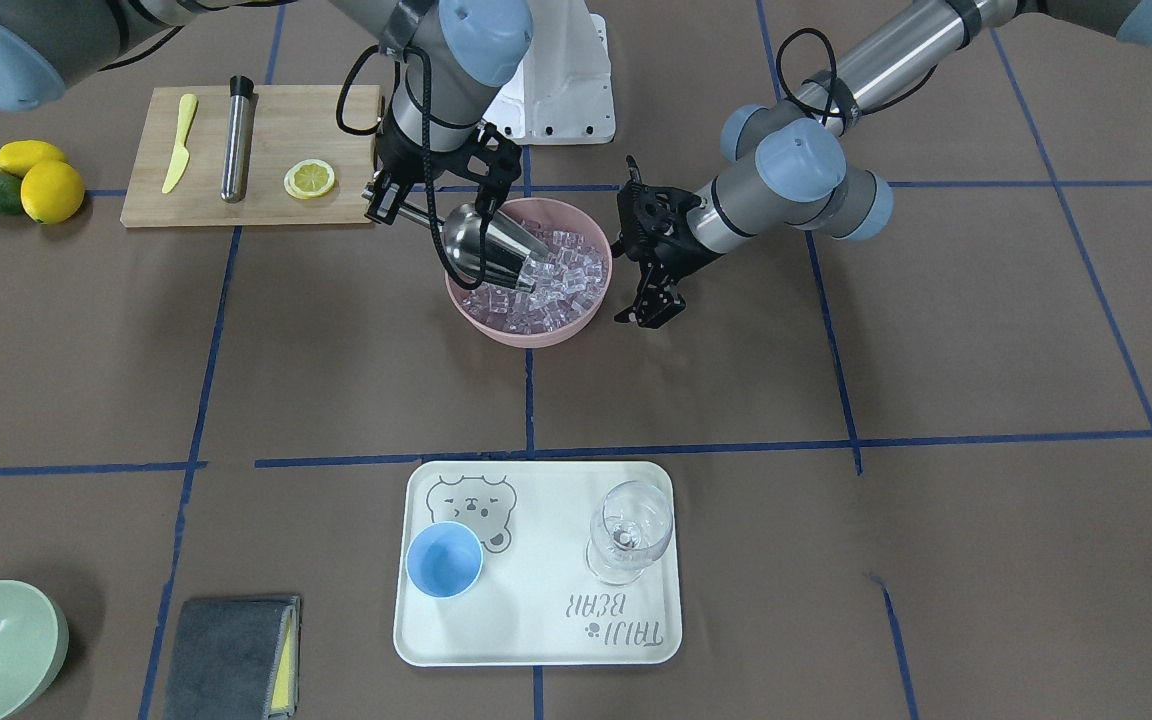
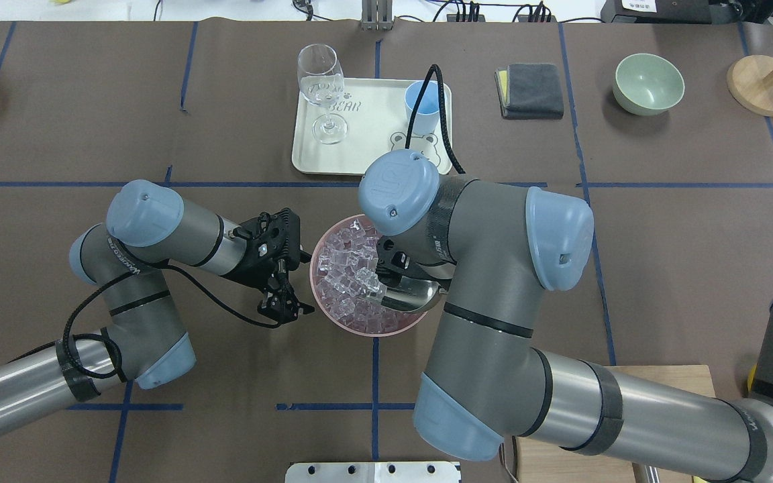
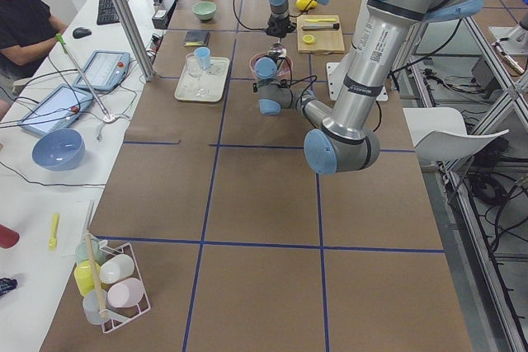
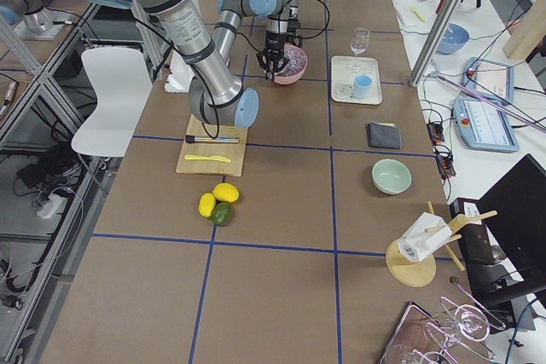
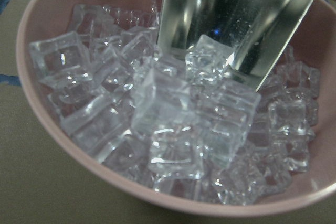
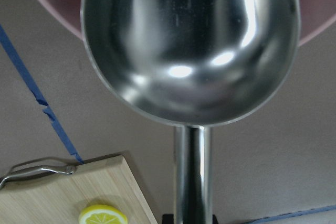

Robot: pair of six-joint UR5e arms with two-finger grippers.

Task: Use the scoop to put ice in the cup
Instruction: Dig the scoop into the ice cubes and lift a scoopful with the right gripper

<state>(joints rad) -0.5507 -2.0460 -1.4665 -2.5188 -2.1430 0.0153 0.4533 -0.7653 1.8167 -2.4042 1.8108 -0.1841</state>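
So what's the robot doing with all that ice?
The right gripper holds a shiny steel scoop by its thin handle, and its mouth is pushed into the clear ice cubes in the round pink bowl. The left gripper hangs open beside that bowl, holding nothing. The small light-blue plastic cup stands empty on the white tray.

Left arm and right arm: grey-silver tubes, rounded pale-blue joint caps, looping black cables. Left gripper and right gripper are black.
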